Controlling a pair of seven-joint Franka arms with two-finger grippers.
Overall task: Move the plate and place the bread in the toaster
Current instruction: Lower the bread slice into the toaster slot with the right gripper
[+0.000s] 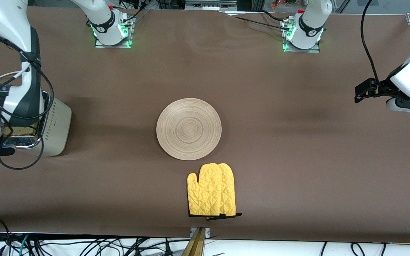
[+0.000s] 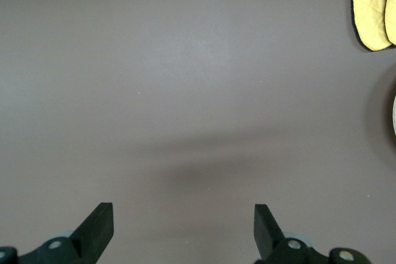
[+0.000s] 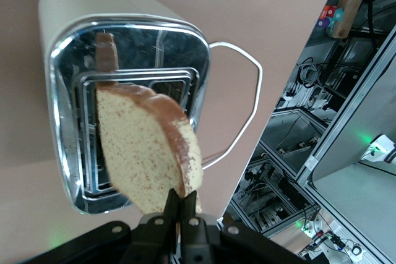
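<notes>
The bread [image 3: 148,153] hangs on edge above the toaster [image 3: 124,91], pinched at its lower rim by the right claw [image 3: 180,209], whose two fingers are closed tight on the crust. In the right wrist view the slice fills the middle of the frame, its speckled face over the chrome top and the slots. In the front view the toaster [image 1: 57,128] sits at the middle left of the frame, at the right arm's end of the worktop [image 1: 297,160], mostly covered by the right arm.

The plate [image 1: 189,128] lies flat at the centre of the front view, bare. Just below it in the frame, nearer the front camera, lies a yellow oven mitt [image 1: 212,195], close to the plate's rim but apart from it.

The left claw [image 2: 184,227] waits at the right edge of the front view, over bare worktop, with its fingers spread wide and nothing between them.
</notes>
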